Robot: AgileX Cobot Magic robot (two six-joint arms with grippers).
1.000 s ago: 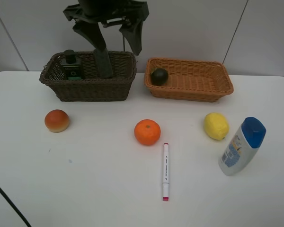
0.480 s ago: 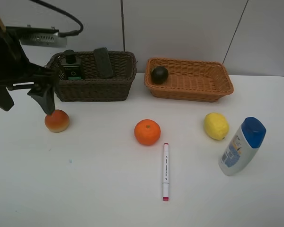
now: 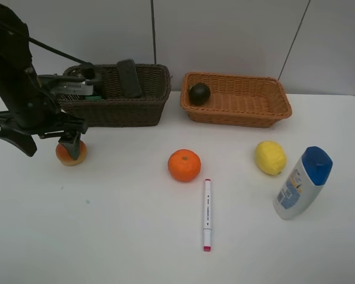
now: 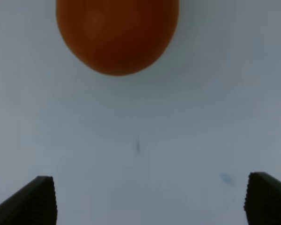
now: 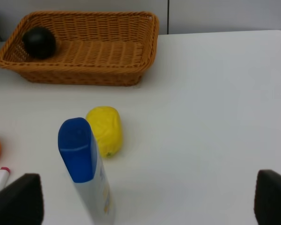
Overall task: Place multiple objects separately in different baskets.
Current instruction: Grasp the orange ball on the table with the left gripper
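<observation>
Left jaws spread wide w/ nothing in them, hang just by the peach (image 4: pixel 117 33) on the counter (image 3: pixel 136 236) near the dark basket (image 3: pixel 124 112); right jaws wide open & empty too

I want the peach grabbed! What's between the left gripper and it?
Only bare table between left gripper and peach, shown in the left wrist view.

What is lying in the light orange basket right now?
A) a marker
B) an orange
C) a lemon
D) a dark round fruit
D: the dark mangosteen sits at the left end of the light orange-tan basket, while the lemon, marker and orange lie out on the table.
</observation>
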